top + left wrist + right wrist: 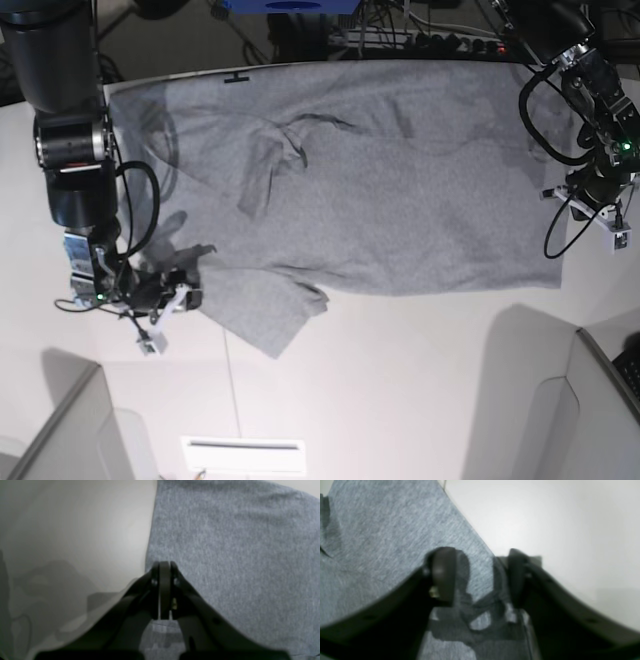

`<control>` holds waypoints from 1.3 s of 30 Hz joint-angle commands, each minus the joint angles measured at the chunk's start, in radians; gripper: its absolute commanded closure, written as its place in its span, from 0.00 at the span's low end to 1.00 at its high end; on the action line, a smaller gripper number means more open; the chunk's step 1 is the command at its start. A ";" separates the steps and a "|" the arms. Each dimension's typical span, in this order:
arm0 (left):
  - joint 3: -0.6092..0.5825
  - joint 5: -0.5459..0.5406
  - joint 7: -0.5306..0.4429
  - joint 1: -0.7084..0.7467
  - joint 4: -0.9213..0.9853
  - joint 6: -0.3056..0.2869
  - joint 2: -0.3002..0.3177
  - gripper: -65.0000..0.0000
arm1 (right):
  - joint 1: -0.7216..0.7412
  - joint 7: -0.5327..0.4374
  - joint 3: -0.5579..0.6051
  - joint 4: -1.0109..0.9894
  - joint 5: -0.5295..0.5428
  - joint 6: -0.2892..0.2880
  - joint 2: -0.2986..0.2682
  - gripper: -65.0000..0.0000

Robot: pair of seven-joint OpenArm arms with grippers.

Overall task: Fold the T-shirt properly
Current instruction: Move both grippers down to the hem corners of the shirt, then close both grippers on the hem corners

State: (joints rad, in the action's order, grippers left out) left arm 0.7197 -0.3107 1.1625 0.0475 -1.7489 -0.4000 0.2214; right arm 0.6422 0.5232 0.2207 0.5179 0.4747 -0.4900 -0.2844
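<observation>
The heather-grey T-shirt (400, 180) lies spread, plain side up, across the far half of the white table (400, 380), with a crease near its upper left and one sleeve (270, 310) pointing toward the front. My right gripper (193, 284) is at that sleeve's left edge. In the right wrist view it is open (480, 575), its jaws straddling the hem of the T-shirt (382, 542). My left gripper (572, 196) is above the shirt's right edge. In the left wrist view it is shut (163, 565), tips well above the border of the T-shirt (237, 555); pinched cloth does not show.
Cables and a power strip (430, 40) run behind the table's far edge. Grey panels stand at the front left (60, 430) and front right (600, 400) corners. A white strip (245, 443) lies near the front edge.
</observation>
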 commanded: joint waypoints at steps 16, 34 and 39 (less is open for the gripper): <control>-0.139 -0.005 -0.022 -0.212 0.310 -0.001 0.171 0.26 | 0.014 0.079 0.006 0.002 -0.011 -0.003 -0.008 1.00; -0.282 0.221 -0.359 -0.564 0.886 0.000 0.169 0.06 | 0.040 0.113 0.004 0.011 -0.011 -0.003 -0.008 1.00; -0.282 0.221 -0.411 -0.613 1.013 0.000 0.171 0.06 | 0.041 0.113 0.001 0.011 -0.011 -0.003 -0.008 1.00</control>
State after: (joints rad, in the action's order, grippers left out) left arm 0.4374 -0.0837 0.7643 -0.5373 -0.7204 -0.3965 0.3733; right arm 0.6613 0.6167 0.2226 0.5232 0.4828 -0.4984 -0.2825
